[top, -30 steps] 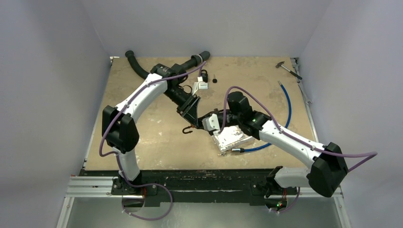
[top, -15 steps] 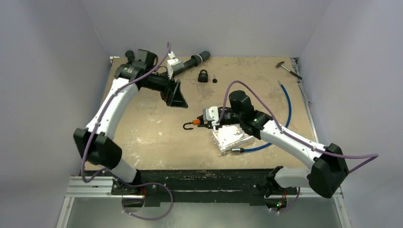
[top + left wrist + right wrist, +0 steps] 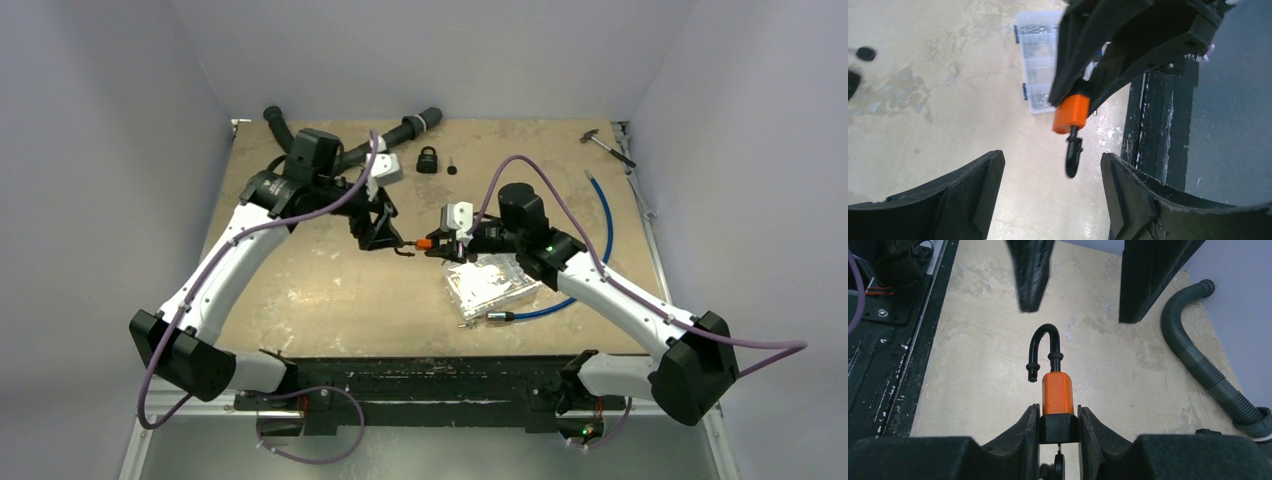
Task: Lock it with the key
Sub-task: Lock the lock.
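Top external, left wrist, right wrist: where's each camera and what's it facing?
Top external: above and behind, looking down on the table; both arms show.
Left wrist: on the left arm, facing the orange padlock; left tool fingers show.
Right wrist: on the right arm, along the right tool gripping the padlock.
Shared: all see the padlock.

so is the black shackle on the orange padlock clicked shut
No, the black shackle of the orange padlock is swung open, its free end clear of the body.

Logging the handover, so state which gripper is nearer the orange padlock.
Right. The right gripper is clamped on the body of the orange padlock; the left gripper is open, facing the shackle end, not touching it.
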`<action>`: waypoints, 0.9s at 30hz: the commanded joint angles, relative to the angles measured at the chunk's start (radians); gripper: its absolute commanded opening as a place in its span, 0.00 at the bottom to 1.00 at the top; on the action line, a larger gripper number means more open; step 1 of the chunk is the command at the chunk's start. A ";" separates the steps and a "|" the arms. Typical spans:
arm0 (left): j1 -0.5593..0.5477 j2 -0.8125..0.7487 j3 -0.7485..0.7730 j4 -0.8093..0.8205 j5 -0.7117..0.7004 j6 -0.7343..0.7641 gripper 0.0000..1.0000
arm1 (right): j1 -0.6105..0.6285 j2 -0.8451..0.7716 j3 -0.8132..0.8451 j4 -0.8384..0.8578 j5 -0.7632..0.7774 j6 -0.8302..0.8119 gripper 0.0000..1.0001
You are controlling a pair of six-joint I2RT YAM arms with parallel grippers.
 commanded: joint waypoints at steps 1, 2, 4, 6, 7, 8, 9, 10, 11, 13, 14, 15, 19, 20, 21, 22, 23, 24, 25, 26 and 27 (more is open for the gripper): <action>-0.069 -0.005 -0.002 0.025 -0.048 0.062 0.74 | 0.001 -0.035 0.051 0.045 -0.004 0.011 0.00; -0.071 0.000 -0.006 0.021 -0.049 0.060 0.74 | 0.001 -0.036 0.053 0.044 -0.003 0.012 0.00; -0.073 0.001 -0.018 0.023 -0.053 0.067 0.74 | 0.001 -0.039 0.055 0.045 -0.003 0.016 0.00; -0.076 -0.001 -0.031 0.026 -0.055 0.082 0.71 | 0.002 -0.041 0.058 0.045 -0.006 0.024 0.00; -0.077 0.000 -0.033 0.025 -0.057 0.090 0.70 | 0.001 -0.042 0.060 0.045 -0.006 0.027 0.00; -0.079 0.000 -0.037 0.022 -0.057 0.100 0.69 | 0.001 -0.040 0.064 0.047 -0.006 0.033 0.00; -0.081 0.002 -0.040 0.016 -0.057 0.111 0.67 | 0.002 -0.038 0.068 0.046 -0.006 0.038 0.00; -0.084 0.004 -0.042 0.011 -0.058 0.119 0.66 | 0.002 -0.035 0.074 0.043 -0.006 0.038 0.00; -0.087 0.008 -0.043 0.006 -0.059 0.126 0.64 | 0.001 -0.032 0.079 0.040 -0.006 0.039 0.00; -0.092 0.014 -0.046 0.003 -0.062 0.132 0.58 | 0.002 -0.029 0.084 0.038 -0.008 0.039 0.00; -0.095 0.016 -0.048 0.001 -0.066 0.133 0.55 | 0.002 -0.027 0.085 0.039 -0.009 0.038 0.00; -0.097 0.018 -0.051 0.001 -0.069 0.136 0.52 | 0.001 -0.026 0.087 0.039 -0.011 0.041 0.00; -0.104 0.022 -0.054 0.007 -0.078 0.146 0.40 | 0.001 -0.019 0.099 0.039 -0.019 0.053 0.00; -0.105 0.022 -0.054 0.009 -0.078 0.146 0.36 | 0.001 -0.017 0.102 0.042 -0.023 0.059 0.00; -0.106 0.022 -0.052 0.010 -0.078 0.145 0.30 | 0.001 -0.014 0.105 0.041 -0.025 0.065 0.00; -0.107 0.022 -0.051 0.012 -0.079 0.144 0.24 | 0.002 -0.011 0.108 0.039 -0.028 0.068 0.00; -0.107 0.022 -0.048 0.012 -0.077 0.145 0.15 | 0.002 -0.008 0.111 0.038 -0.030 0.068 0.00; -0.107 0.021 -0.046 0.014 -0.076 0.144 0.06 | 0.002 -0.005 0.113 0.038 -0.035 0.069 0.00; -0.106 0.018 -0.044 0.017 -0.073 0.140 0.00 | 0.001 -0.003 0.117 0.020 -0.040 0.073 0.00; -0.107 0.015 -0.044 0.023 -0.071 0.130 0.00 | 0.000 0.001 0.120 0.013 -0.043 0.085 0.00; -0.106 0.011 -0.044 0.030 -0.068 0.124 0.00 | -0.003 0.004 0.123 0.013 -0.048 0.100 0.00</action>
